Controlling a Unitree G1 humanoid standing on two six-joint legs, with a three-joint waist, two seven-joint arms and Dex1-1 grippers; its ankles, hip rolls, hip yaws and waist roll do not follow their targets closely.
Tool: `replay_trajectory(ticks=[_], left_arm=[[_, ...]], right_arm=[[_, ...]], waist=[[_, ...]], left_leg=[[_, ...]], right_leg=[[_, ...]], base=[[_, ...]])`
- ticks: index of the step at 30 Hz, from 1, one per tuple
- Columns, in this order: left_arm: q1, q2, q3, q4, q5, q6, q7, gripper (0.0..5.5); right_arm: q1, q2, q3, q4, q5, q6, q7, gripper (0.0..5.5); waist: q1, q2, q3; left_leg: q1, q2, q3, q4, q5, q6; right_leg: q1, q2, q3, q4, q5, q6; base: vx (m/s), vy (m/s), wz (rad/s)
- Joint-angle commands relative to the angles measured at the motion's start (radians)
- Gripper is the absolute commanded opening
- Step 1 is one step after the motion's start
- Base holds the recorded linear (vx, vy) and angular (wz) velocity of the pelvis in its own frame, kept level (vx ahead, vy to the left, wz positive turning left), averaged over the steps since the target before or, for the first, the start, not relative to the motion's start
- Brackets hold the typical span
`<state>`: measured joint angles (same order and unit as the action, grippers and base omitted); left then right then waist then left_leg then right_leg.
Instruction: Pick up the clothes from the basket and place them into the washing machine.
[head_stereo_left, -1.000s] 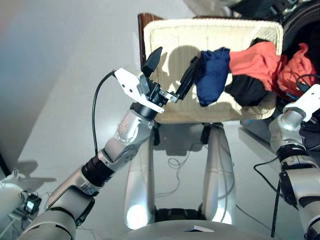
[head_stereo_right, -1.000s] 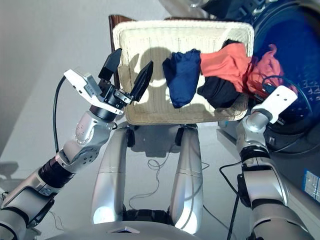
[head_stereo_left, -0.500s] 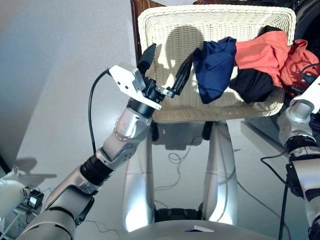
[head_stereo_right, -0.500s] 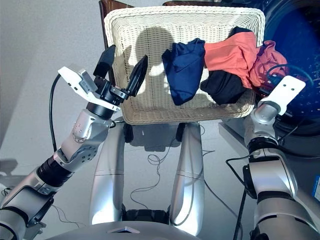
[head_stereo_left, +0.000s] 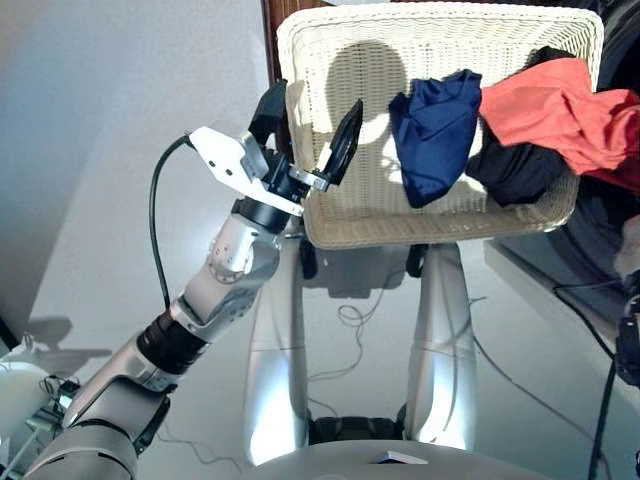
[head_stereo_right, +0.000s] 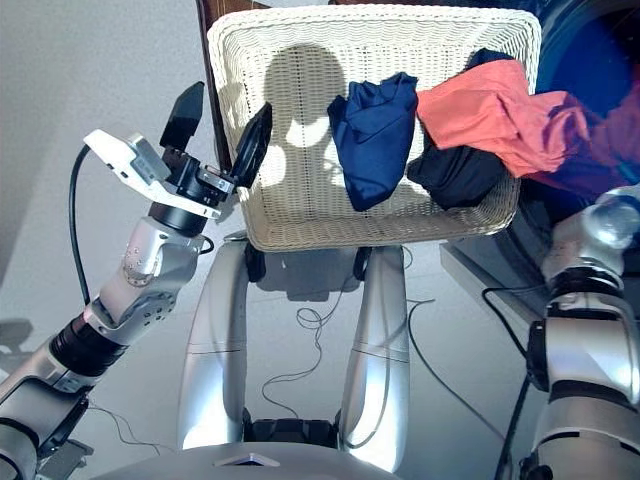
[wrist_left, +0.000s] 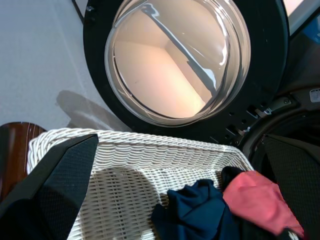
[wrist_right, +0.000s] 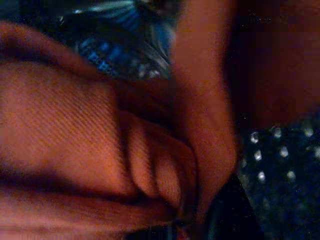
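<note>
The cream-white wicker basket (head_stereo_left: 420, 232) sits in front of me. In it lie a navy garment (head_stereo_left: 432, 135) and a black garment (head_stereo_left: 515, 170). A coral-red garment (head_stereo_right: 500, 110) stretches over the basket's right rim toward the washing machine's dark drum (head_stereo_right: 590, 60). That red cloth (wrist_right: 100, 130) fills the right wrist view and hides my right gripper, which is shut on it; only the right wrist (head_stereo_right: 606, 222) shows. My left gripper (head_stereo_left: 308, 125) stands open and empty at the basket's left rim. The round glass door (wrist_left: 175, 60) hangs open beyond the basket.
A dark brown wooden piece (head_stereo_left: 270, 30) stands behind the basket's left corner. Thin cables (head_stereo_left: 350, 320) lie on the grey floor below the basket. A white object (head_stereo_left: 15, 390) sits at the lower left.
The coral-red garment has been drawn rightward over the basket rim toward the drum, and the right arm has moved right with it. The left gripper has shifted a little left along the rim.
</note>
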<state>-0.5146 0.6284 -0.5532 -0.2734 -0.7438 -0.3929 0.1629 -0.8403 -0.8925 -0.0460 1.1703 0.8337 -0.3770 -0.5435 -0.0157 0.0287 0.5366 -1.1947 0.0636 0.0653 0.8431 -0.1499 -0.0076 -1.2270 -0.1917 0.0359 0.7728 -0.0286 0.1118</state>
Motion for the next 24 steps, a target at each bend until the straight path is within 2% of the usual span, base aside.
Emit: replay_trajectory(ticks=[1,8,13,17,18,19,24], left_arm=[[0.063,0.032,0.028,-0.132,0.043,-0.065,-0.015,5.5],[0.079,0.072,0.046,-0.154,0.019,-0.062,-0.038,5.5],[0.088,0.081,0.063,-0.162,0.011,-0.063,-0.036,5.5],[0.077,0.088,0.062,-0.16,0.008,-0.063,-0.035,5.5],[0.073,0.087,0.059,-0.157,0.007,-0.064,-0.036,5.5],[0.07,0.084,0.056,-0.154,0.008,-0.063,-0.036,5.5],[0.062,0.062,0.053,-0.152,0.001,-0.057,-0.037,5.5]], right_arm=[[0.013,-0.231,-0.044,0.066,0.066,-0.069,-0.034,0.0],[-0.014,-0.303,-0.044,0.089,0.073,-0.073,-0.022,0.0],[-0.014,-0.31,-0.072,0.061,0.033,-0.119,-0.087,0.0],[-0.008,-0.293,-0.078,0.05,0.015,-0.121,-0.092,0.0],[-0.008,-0.284,-0.078,0.051,0.026,-0.119,-0.08,1.25],[-0.01,-0.275,-0.079,0.051,0.05,-0.119,-0.064,5.5],[-0.004,-0.218,-0.067,0.026,0.091,-0.117,-0.009,5.5]], waist=[[-0.02,0.003,-0.017],[-0.024,0.002,-0.017],[-0.021,0.007,-0.017],[-0.016,0.011,-0.017],[-0.016,0.011,-0.017],[-0.016,0.011,-0.017],[-0.017,0.01,-0.017]], left_leg=[[0.064,0.063,-0.044,-0.043,-0.005,-0.104],[0.065,0.068,-0.045,-0.035,-0.007,-0.105],[0.057,0.064,-0.053,-0.02,-0.01,-0.103],[0.056,0.06,-0.057,-0.013,-0.01,-0.101],[0.056,0.06,-0.058,-0.011,-0.01,-0.1],[0.056,0.06,-0.059,-0.01,-0.01,-0.1],[0.058,0.062,-0.056,-0.011,-0.01,-0.098]], right_leg=[[0.037,-0.005,0.035,0.02,-0.068,0.024],[0.032,0.0,0.035,0.033,-0.071,0.026],[0.028,0.002,0.035,0.051,-0.079,0.027],[0.027,0.002,0.032,0.065,-0.083,0.028],[0.027,0.003,0.032,0.068,-0.084,0.028],[0.027,0.003,0.032,0.07,-0.084,0.028],[0.028,0.007,0.031,0.072,-0.086,0.027]], base=[[0.0,0.0,0.0],[0.0,0.0,0.0],[0.0,0.0,0.0],[0.0,0.0,0.0],[0.0,0.0,0.0],[0.0,0.0,0.0],[0.0,0.0,0.0]])
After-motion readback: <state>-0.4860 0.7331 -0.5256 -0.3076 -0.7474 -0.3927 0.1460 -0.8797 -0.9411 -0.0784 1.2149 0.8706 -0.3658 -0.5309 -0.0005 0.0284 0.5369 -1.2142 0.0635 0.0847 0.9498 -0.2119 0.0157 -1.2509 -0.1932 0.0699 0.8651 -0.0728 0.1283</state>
